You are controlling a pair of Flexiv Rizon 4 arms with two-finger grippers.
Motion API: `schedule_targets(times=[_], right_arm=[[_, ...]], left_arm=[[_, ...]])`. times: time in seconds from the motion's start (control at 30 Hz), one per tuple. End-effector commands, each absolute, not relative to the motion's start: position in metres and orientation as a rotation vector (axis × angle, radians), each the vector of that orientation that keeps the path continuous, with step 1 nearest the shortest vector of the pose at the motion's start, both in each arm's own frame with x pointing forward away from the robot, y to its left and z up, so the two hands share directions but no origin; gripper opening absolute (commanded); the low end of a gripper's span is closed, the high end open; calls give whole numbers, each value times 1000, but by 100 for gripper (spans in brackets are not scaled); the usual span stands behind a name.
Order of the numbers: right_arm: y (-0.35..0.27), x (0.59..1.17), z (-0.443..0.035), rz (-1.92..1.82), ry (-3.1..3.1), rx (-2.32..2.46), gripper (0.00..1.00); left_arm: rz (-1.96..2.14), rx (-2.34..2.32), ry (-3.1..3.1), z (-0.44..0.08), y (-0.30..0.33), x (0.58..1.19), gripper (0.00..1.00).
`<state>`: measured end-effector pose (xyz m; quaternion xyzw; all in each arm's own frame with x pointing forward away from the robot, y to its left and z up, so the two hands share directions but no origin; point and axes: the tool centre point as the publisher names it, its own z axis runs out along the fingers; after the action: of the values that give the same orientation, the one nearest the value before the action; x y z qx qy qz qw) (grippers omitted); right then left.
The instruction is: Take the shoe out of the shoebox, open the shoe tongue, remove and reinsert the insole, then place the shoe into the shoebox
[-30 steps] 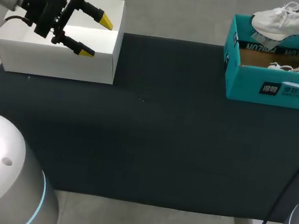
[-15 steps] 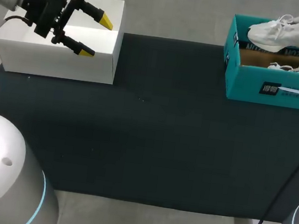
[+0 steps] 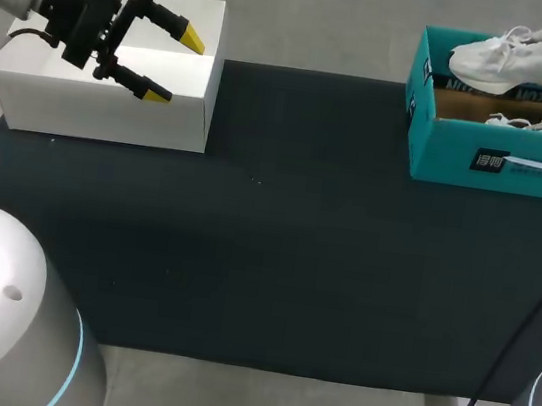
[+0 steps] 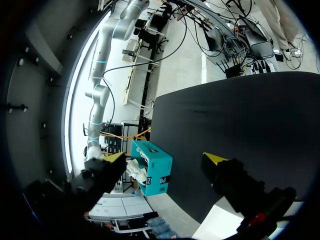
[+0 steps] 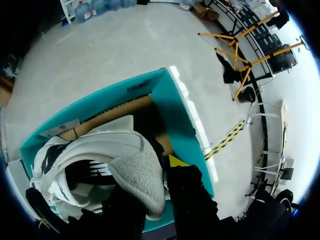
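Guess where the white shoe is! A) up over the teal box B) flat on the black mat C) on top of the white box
A: the right tool holds the white shoe by its heel above the teal shoebox.

Right claw (image 5: 148, 179): one tip, seemingly, behind shoe (image 5: 107, 150)

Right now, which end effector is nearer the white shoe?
Right: right end effector grips the white shoe by its heel; left end effector hangs open over the white box.
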<state>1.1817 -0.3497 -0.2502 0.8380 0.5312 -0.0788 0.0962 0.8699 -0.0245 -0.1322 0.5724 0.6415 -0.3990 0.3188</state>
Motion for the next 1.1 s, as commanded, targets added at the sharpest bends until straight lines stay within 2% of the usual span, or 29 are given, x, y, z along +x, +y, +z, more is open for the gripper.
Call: schedule_targets(times=[0.03, 0.43, 1.1], right_arm=[[-352, 1190, -249, -379, 1613, 2599, 0], [-352, 1190, -249, -379, 1613, 2599, 0], [-351, 1202, -313, -351, 1532, 2535, 0]], left_arm=[[-1049, 1509, 1688, -132, -24, 871, 100], [-1049, 1509, 1688, -132, -24, 871, 100], [-1049, 1509, 1688, -132, -24, 871, 100]])
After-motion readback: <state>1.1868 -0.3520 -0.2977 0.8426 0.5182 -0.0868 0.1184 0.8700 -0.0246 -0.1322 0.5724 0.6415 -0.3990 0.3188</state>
